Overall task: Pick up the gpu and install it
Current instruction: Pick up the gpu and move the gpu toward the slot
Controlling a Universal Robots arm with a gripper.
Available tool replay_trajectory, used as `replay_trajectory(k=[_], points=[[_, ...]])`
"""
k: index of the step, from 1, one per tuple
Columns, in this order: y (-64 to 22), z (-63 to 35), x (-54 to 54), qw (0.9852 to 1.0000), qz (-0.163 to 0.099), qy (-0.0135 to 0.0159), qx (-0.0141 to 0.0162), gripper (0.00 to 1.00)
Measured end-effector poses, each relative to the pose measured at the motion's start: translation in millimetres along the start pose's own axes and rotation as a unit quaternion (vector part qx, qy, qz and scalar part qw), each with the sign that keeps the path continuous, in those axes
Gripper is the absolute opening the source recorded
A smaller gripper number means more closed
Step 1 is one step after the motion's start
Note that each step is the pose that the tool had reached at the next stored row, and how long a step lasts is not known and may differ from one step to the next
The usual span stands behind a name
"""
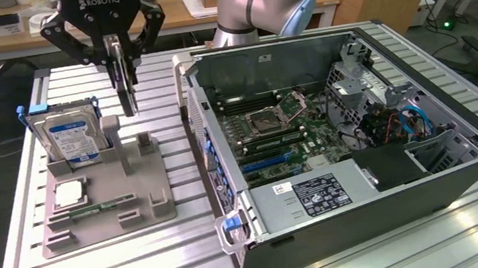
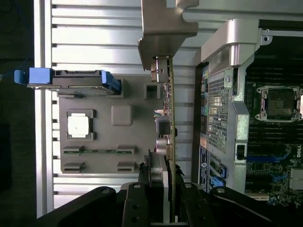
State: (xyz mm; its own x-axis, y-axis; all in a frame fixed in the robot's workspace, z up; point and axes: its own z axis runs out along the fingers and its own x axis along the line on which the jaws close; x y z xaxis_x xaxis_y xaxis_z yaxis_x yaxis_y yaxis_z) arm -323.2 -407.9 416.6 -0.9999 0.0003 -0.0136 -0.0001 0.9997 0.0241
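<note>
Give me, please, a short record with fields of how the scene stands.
pincer: shut on the gpu
gpu: upright, edge-on, over the grey holder, outside the computer case
hard drive: standing in the holder
processor chip: flat on the holder
memory stick: lying beside the chip
computer case: open, motherboard exposed, at the exterior view's right

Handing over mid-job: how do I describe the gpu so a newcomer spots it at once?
Find the open black computer case; to the exterior view's left of it lies a grey plastic parts holder. Above that holder the black gripper holds a thin flat gpu card upright, edge-on. Unlike the silver hard drive with the blue-white label standing in the holder, it alone hangs in the air.
</note>
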Motion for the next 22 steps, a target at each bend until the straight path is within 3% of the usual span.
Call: replay_trajectory(k=[5, 12, 22], points=[[-0.1, -0.3, -2.5, 1.0000, 0.000, 0.0002, 0.0002, 0.28], [0.0, 0.1, -19.7, 1.0000, 0.000, 0.0001, 0.0002, 0.28], [0.0, 0.6, -31.2, 1.0000, 0.000, 0.0001, 0.0030, 0.28]])
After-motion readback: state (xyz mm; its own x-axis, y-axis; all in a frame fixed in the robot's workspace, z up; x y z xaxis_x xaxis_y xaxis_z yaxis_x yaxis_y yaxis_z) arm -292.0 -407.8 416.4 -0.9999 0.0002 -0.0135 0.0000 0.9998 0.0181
